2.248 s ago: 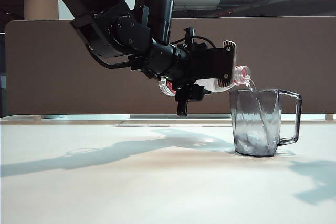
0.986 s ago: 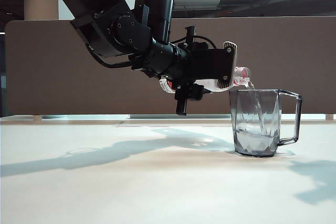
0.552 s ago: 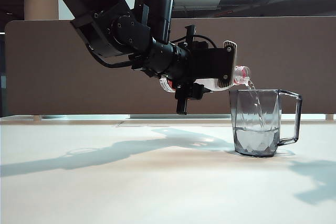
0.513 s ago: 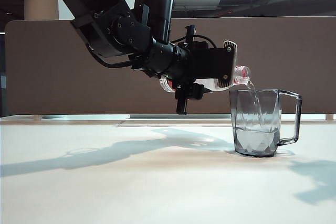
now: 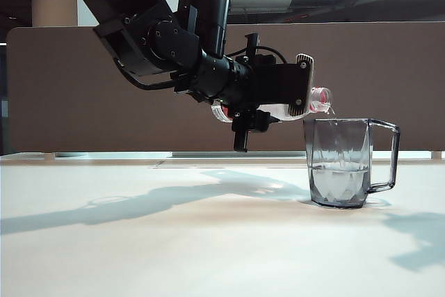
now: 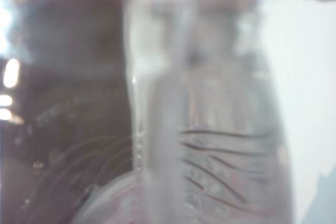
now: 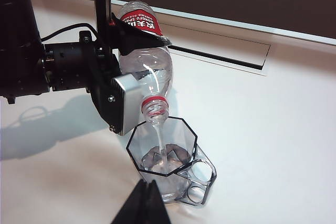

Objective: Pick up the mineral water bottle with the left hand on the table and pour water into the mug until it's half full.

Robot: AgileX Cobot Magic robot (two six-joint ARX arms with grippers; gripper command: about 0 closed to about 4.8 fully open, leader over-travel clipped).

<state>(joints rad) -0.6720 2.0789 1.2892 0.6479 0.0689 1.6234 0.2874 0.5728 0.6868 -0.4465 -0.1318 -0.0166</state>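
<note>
Halfway-ish on the fill already, judging by the waterline in the mug. Going left to right in the exterior view: left hand (image 5: 278, 99) reaching in from the upper left, fingers clamped around the mineral water bottle (image 5: 306, 106), tipped nearly level, red-ringed neck poking just past the near rim of the mug (image 5: 344, 165). Thin stream dropping from the mouth into the cup. Mug sitting on the table (image 5: 174, 241), handle pointing away from the arm. Right gripper (image 7: 144, 205) parked higher than the mug's rim from its own camera, holding nothing, black tips appearing pressed together. Left wrist camera showing nothing but blurry bottle plastic (image 6: 210, 129). To do this bit well: keep the tilt steady, watch the level against the facets, and roll the bottle back upright the moment it reads half, probably very soon. Keep the mouth over the opening while righting, otherwise a dribble down the outside onto the table looks likely.
</note>
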